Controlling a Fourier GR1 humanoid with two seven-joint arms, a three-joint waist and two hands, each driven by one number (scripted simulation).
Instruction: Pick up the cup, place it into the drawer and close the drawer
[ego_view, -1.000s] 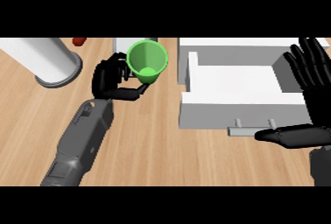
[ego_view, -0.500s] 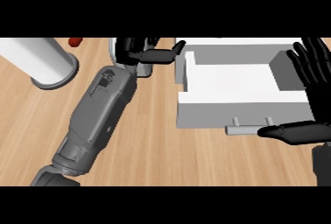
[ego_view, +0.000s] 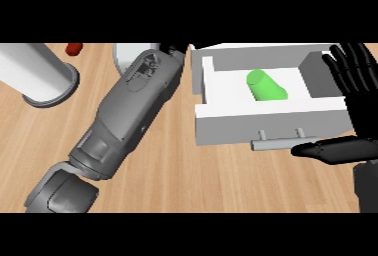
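Item: green cup (ego_view: 266, 86) lying on its side inside the open drawer (ego_view: 269, 127).
Left robot hand (ego_view: 175, 48) is showing mostly hidden (fingers unreadable); right robot hand (ego_view: 353, 107) is resting open, nearer the drawer handle (ego_view: 280, 144), touching it or just beside it.

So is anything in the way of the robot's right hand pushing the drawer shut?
Nothing visible. The right hand rests open beside the open drawer, whose handle is bare. The green cup lies inside it.
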